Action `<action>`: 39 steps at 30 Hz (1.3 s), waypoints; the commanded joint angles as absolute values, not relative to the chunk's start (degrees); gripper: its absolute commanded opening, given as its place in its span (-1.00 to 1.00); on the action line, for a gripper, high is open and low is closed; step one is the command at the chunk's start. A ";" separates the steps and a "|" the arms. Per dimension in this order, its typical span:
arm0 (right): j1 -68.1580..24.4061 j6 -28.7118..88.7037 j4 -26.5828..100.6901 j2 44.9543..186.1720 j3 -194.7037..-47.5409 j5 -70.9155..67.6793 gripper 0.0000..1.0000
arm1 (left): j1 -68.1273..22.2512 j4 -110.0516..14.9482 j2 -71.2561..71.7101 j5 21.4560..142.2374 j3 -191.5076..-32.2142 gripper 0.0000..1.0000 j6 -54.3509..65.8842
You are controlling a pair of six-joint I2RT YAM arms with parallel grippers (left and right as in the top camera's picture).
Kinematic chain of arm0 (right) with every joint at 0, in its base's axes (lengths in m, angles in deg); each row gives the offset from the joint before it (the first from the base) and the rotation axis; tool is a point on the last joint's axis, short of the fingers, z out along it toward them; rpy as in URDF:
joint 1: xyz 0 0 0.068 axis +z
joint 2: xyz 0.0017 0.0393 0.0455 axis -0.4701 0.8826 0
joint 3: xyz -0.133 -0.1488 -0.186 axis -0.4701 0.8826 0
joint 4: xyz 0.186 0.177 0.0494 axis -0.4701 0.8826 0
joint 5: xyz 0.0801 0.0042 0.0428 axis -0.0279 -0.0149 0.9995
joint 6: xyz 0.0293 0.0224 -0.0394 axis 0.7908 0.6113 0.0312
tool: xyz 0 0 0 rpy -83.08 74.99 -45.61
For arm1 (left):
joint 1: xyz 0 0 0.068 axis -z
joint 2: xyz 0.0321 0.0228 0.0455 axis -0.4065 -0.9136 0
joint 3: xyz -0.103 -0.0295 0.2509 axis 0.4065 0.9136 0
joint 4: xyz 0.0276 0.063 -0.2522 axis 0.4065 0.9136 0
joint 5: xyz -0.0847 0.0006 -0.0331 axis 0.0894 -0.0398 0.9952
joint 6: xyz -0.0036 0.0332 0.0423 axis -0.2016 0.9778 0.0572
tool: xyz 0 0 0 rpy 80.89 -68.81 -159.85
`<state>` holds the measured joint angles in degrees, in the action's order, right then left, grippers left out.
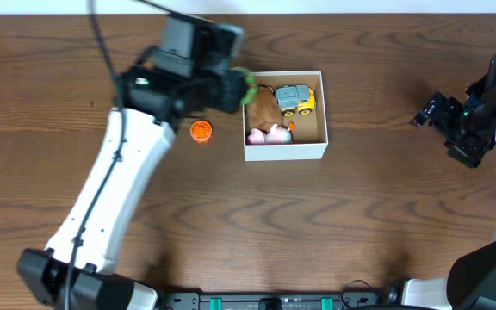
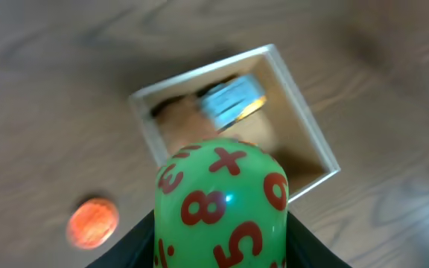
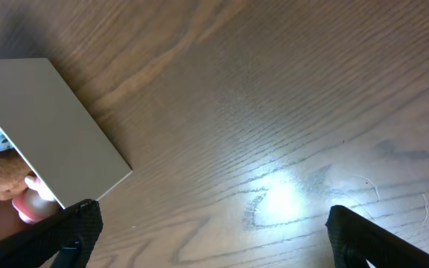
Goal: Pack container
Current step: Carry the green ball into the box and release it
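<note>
Mid-table, on dark wood tabletop (image 1: 360, 215): square white box (image 1: 285, 151), opening up, sides near-parallel to table edges, no long axis; bare wood right and front. Inside: yellow-grey toy truck (image 1: 296, 99), brown plush (image 1: 263, 110), pink toy (image 1: 265, 134). Left gripper (image 2: 222, 242) clamped on green numbered ball (image 2: 222, 201) by box's left rim. Right gripper (image 1: 429, 112) spread, well apart.

A green toy (image 2: 222, 205) is showing red signs: a plus, an 8, a 5, a 3. One digit at its right edge is reading unclearly.
</note>
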<state>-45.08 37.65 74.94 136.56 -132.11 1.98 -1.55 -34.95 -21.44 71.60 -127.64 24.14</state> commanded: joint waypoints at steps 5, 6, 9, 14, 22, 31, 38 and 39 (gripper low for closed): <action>-45.23 38.15 74.99 136.64 -131.87 2.20 0.98 | 7.61 -43.54 -30.45 69.78 -126.31 -0.18 20.64; -45.23 38.15 74.99 136.64 -131.87 2.20 0.99 | 8.44 -44.20 -31.80 69.80 -126.31 -0.18 20.49; -45.23 38.15 75.01 136.64 -131.87 2.20 0.99 | 10.86 -46.08 -36.35 69.83 -126.31 -0.18 20.25; -45.23 38.15 75.01 136.64 -131.87 2.20 0.98 | 13.88 -48.15 -41.88 69.80 -126.31 -0.18 18.96; -45.23 38.15 75.01 136.64 -131.87 2.20 0.98 | 15.89 -48.09 -45.01 69.85 -126.31 0.26 17.73; -45.23 38.13 75.23 136.64 -131.87 2.17 0.99 | 15.30 -45.90 -42.67 69.83 -127.66 0.43 17.25; -45.21 38.13 75.16 136.64 -131.87 2.17 0.98 | 12.77 -44.33 -33.95 69.58 -129.08 0.58 17.32; -45.23 38.13 75.14 136.64 -131.87 2.15 0.98 | 12.20 -43.93 -32.70 69.56 -129.08 0.59 17.65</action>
